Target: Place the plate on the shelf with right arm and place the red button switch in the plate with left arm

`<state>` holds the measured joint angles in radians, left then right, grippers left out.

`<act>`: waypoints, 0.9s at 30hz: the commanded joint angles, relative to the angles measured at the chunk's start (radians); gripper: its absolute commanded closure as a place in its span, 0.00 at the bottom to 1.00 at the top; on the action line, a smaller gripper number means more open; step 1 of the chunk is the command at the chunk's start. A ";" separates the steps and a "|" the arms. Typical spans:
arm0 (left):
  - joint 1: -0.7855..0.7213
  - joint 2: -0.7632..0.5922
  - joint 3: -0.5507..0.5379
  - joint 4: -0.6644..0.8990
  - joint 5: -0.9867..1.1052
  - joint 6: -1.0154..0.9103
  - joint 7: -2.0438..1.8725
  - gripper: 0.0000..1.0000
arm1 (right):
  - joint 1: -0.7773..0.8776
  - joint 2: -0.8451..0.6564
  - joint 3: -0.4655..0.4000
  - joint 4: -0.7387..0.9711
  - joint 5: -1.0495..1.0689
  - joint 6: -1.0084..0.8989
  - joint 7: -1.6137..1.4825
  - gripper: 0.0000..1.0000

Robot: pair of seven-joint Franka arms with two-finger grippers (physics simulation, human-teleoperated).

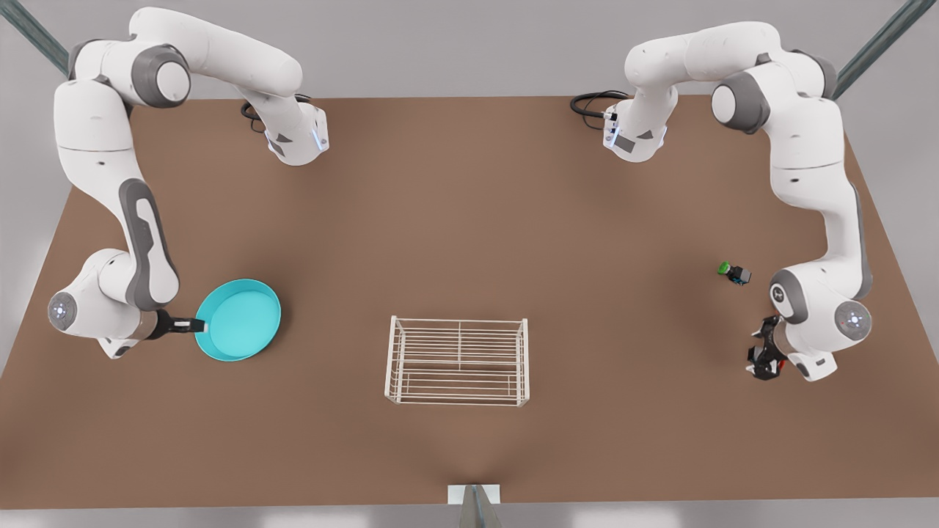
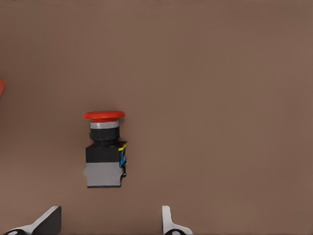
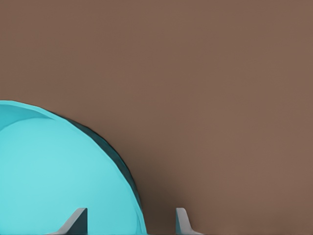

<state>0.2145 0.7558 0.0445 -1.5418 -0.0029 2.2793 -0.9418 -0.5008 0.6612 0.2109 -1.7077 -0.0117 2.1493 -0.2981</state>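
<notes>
The turquoise plate (image 1: 238, 319) lies on the brown table at the front view's left. My right gripper (image 1: 199, 324) is at its edge, open, with the plate's rim (image 3: 128, 176) between the fingers (image 3: 78, 220). The white wire shelf (image 1: 457, 359) stands at the table's front middle with nothing on it. At the front view's right, my left gripper (image 1: 764, 358) hangs low over the table, open. The red button switch (image 2: 103, 152), a black and grey box with a red cap, lies on its side just ahead of the open left fingertips (image 2: 168, 223), clear of them.
A green-capped switch (image 1: 733, 272) lies on the table behind the left gripper. An orange-red sliver (image 2: 1, 88) shows at the edge of the left wrist view. The table's edge (image 1: 469, 506) runs well in front of the shelf.
</notes>
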 commanded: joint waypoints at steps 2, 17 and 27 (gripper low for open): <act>-0.018 -0.012 0.000 0.061 0.020 0.014 -0.022 0.00 | -0.045 0.011 0.041 -0.001 0.001 0.003 -0.093 0.26; -0.038 -0.351 -0.080 0.154 -0.034 -0.572 1.092 0.00 | -0.053 0.029 0.047 -0.001 0.003 -0.003 -0.125 0.71; 0.025 -0.193 -0.064 0.121 -0.040 -0.423 -0.015 0.00 | -0.107 0.011 0.120 0.000 0.006 -0.055 -0.125 0.81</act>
<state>0.2342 0.5481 -0.0197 -1.4222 -0.0099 1.8138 -0.4609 -0.6059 0.6739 0.3254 -1.7076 -0.0010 2.1226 -0.3952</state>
